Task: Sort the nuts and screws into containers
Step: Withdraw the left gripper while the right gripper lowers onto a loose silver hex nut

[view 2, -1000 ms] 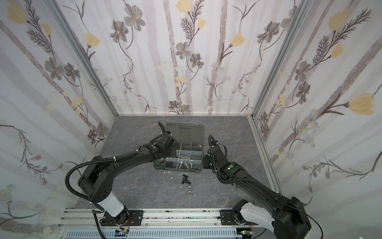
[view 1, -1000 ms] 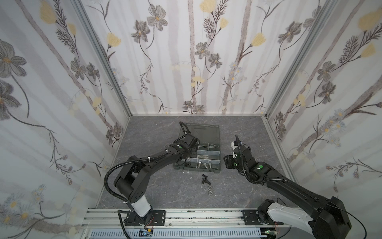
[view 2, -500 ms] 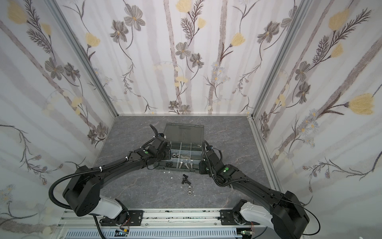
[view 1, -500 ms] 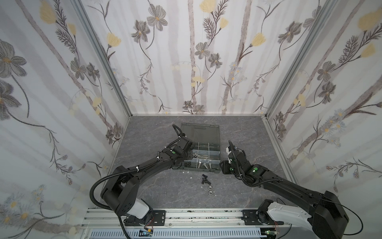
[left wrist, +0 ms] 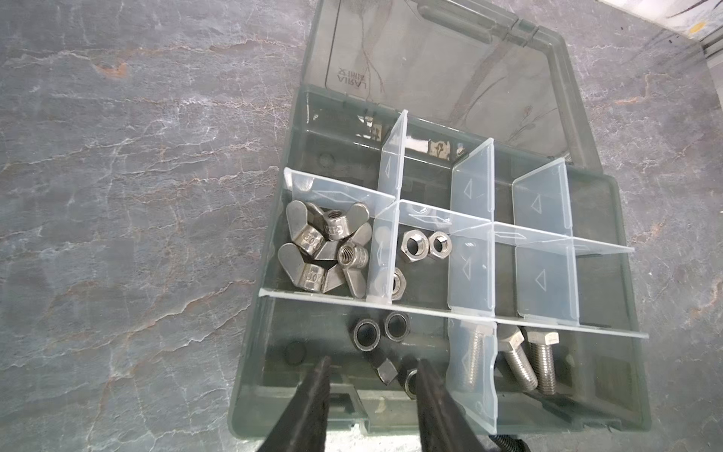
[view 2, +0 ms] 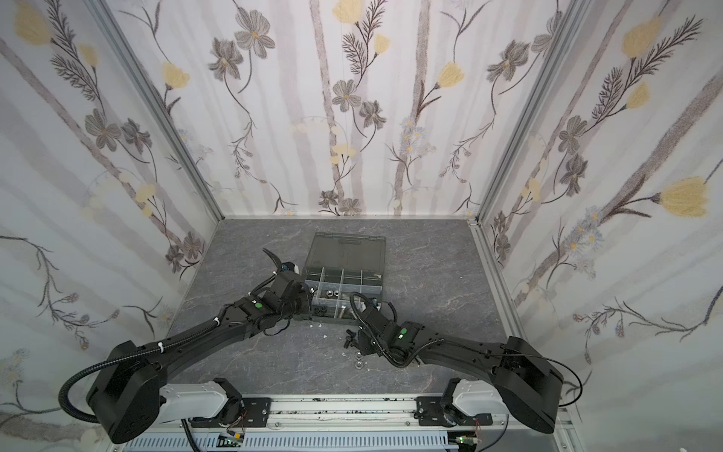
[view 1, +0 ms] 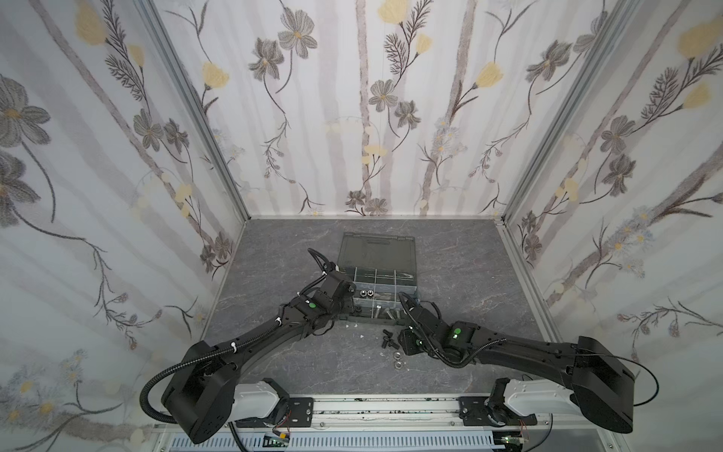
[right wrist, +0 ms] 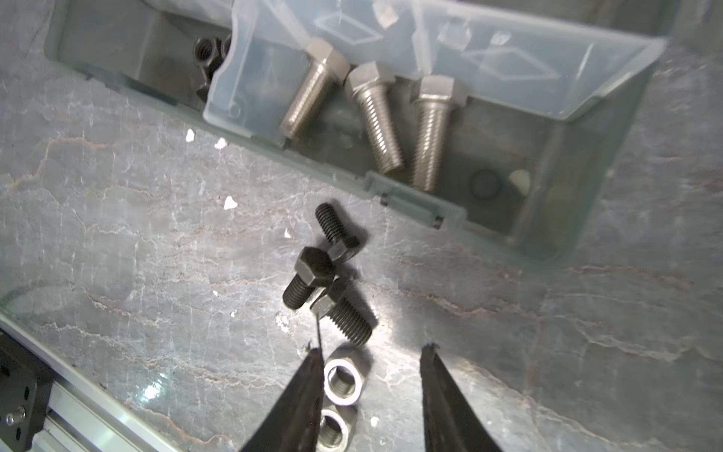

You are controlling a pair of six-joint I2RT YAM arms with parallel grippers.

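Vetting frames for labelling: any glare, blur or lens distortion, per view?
Right wrist view: specular glare on the table beside the silver nuts; the clear dividers look soft. Left wrist view: sharp on the wing nuts; the lid carries branch-like reflections. Both top views: wide-angle bowing of the wall posts; the loose black screws are tiny.

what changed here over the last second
The right gripper swung from beside the organiser case toward the front, over the loose black bolts and silver nuts, jaws apart. The left arm dropped its elbow low; the left gripper hangs open over the black nuts in the case. Nothing taken or let go. Case and loose parts stayed put.
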